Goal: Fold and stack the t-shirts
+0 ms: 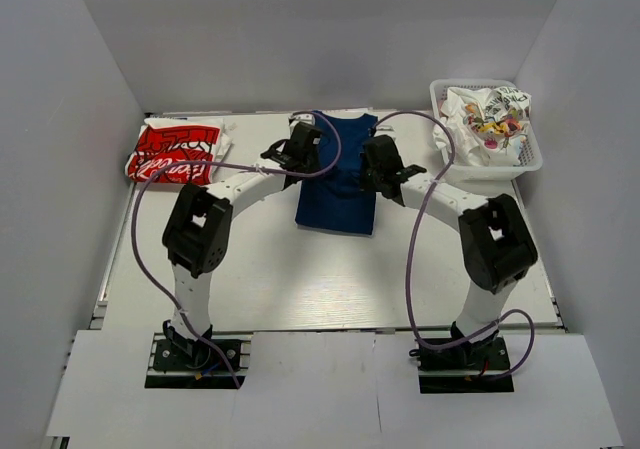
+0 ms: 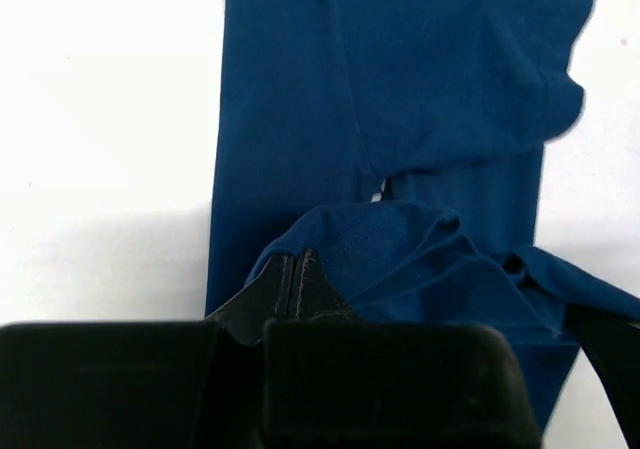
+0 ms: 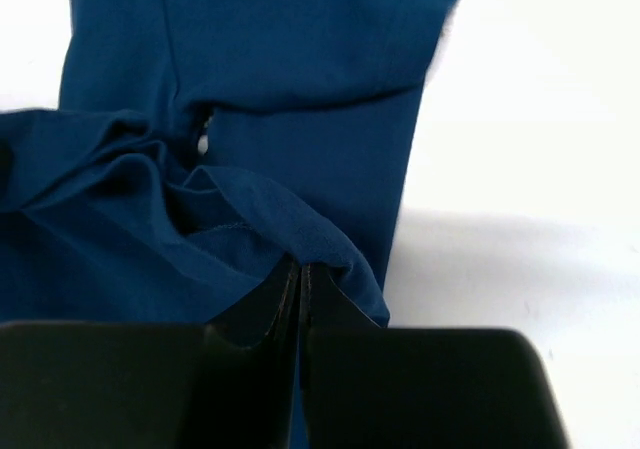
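Note:
A navy blue t-shirt lies folded into a long strip in the middle of the table. My left gripper is shut on a bunched edge at its left side, pinching cloth at the tips. At its right side my right gripper is shut on the same raised edge, the tips closed under the fold. The lifted cloth sags between the two grippers over the flat part. A folded red-and-white lettered t-shirt rests at the back left. White printed t-shirts are heaped in the basket.
The white lattice basket stands at the back right corner. Purple cables loop off both arms over the table. Grey walls close in the table on three sides.

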You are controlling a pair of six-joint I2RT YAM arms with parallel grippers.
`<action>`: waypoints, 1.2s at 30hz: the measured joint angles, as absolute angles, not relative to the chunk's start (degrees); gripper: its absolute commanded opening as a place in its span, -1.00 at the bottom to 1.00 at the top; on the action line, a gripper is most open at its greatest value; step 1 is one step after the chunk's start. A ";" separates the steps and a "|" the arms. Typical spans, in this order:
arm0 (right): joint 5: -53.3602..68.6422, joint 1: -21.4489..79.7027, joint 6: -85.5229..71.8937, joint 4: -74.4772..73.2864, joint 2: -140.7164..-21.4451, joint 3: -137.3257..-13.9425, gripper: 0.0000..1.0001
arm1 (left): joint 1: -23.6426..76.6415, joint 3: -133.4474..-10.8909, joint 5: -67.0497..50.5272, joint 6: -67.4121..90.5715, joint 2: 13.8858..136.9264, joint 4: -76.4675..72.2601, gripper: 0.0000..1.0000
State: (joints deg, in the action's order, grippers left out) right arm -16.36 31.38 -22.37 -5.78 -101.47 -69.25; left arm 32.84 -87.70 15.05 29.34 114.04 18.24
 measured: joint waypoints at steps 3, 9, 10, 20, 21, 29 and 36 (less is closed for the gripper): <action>-14.59 30.04 -22.24 -5.17 -105.78 -72.10 -0.92 | 32.21 -89.82 14.96 29.85 117.34 18.59 -1.00; -11.92 27.75 -21.91 -5.52 -113.71 -79.37 0.81 | 29.89 -99.55 16.95 33.28 124.03 25.93 0.97; -10.96 27.44 -21.47 -5.65 -113.93 -80.27 0.81 | 29.32 -100.88 17.17 33.85 124.46 26.55 1.00; 1.19 27.00 -21.32 -2.37 -101.34 -69.30 0.81 | 27.35 -82.41 13.76 34.11 110.85 23.14 1.00; 2.35 27.07 -21.74 -1.91 -100.29 -67.72 0.81 | 27.55 -79.55 12.58 33.91 108.84 22.59 1.00; 6.20 27.00 -27.24 0.27 -93.23 -51.29 0.81 | 29.47 -63.81 4.60 32.95 101.12 17.85 0.75; 5.63 26.96 -29.65 0.19 -93.36 -50.02 0.74 | 29.36 -60.75 0.95 33.78 102.04 13.76 0.21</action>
State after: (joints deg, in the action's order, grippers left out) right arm 5.63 26.96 -29.65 0.19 -93.36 -50.02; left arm 29.36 -60.75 0.95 33.78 102.04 13.76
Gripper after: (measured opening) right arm 0.894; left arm 0.689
